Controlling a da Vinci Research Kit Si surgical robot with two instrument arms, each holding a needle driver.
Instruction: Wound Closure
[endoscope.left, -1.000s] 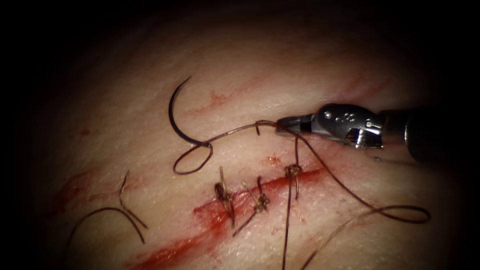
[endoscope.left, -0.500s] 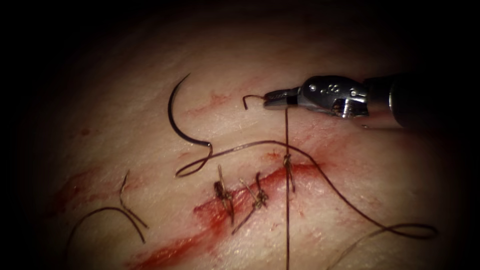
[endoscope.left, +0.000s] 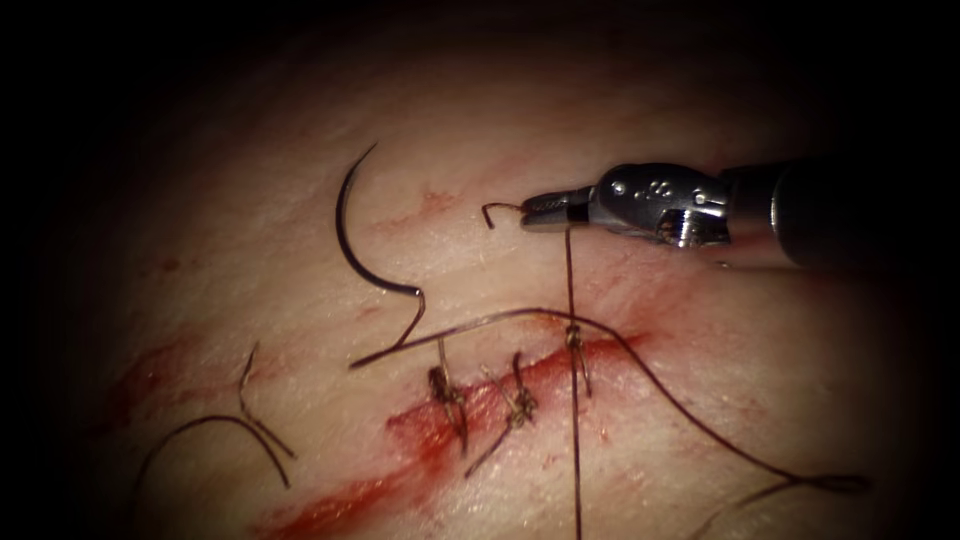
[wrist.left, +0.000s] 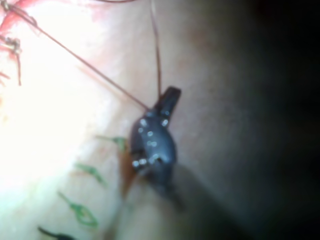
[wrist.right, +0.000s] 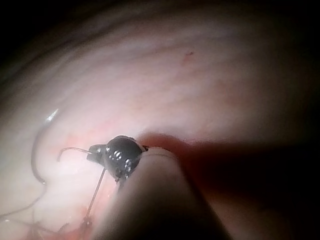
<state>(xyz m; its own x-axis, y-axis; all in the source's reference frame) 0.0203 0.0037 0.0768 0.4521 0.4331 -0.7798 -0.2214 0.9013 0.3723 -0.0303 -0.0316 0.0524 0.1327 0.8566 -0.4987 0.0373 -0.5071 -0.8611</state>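
- Right tool (endoscope.left: 535, 208) coming in from the right, jaws clamped together on the thread (endoscope.left: 570, 280) near its short free end, which is curling out left of the tip.
- Left tool showing in the left wrist view (wrist.left: 169, 97) and right tool in the right wrist view (wrist.right: 95, 152), thread running off the tip in both.
- Thread going taut straight down from the jaws to the rightmost knot (endoscope.left: 574, 338) on the cut (endoscope.left: 470, 410), above the cut's right end.
- Against 1.0 s ago, tool sitting higher and further left, strand now pulled straight where it was slack.
- Long tail of thread arcing over the knot, sweeping down right to a loop (endoscope.left: 820, 484) at the lower right.
- Other way, that thread running left to the curved needle (endoscope.left: 345, 225).
- Needle lying free on the tissue (endoscope.left: 250, 300), up and left of the cut, held by nothing, not in the tissue.
- Two earlier knots (endoscope.left: 445, 388) sitting on the cut left of the taut one, red fluid (endoscope.left: 340, 505) along the cut.
- Cut thread ends (endoscope.left: 250, 410) lying far left on the tissue.
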